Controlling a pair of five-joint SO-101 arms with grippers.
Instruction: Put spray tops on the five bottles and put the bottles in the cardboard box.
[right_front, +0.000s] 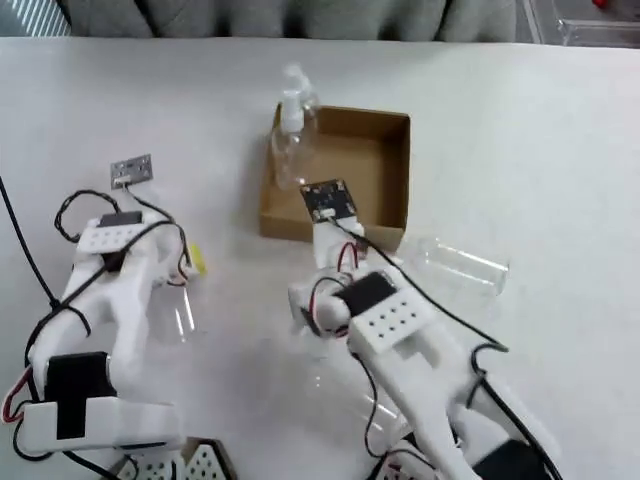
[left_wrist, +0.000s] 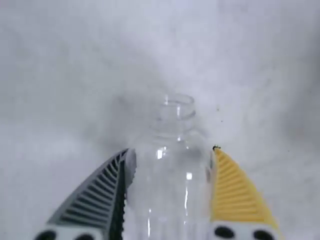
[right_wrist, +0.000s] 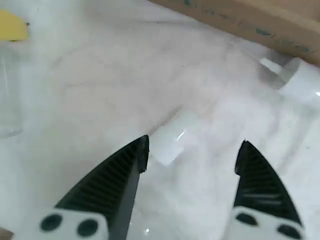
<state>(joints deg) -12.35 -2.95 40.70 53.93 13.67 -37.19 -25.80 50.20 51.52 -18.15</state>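
Left hand (left_wrist: 171, 152) clamped on capless bottle (left_wrist: 175, 200), lower centre, steadying neck for capping. Right hand (right_wrist: 195, 142) apart over top (right_wrist: 171, 140), likely pickup.

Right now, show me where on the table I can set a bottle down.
Free: the table behind the cardboard box, and the wide patch right of the box and the lying bottle. Crowded: in front of the box, around the right claw and a spray top.
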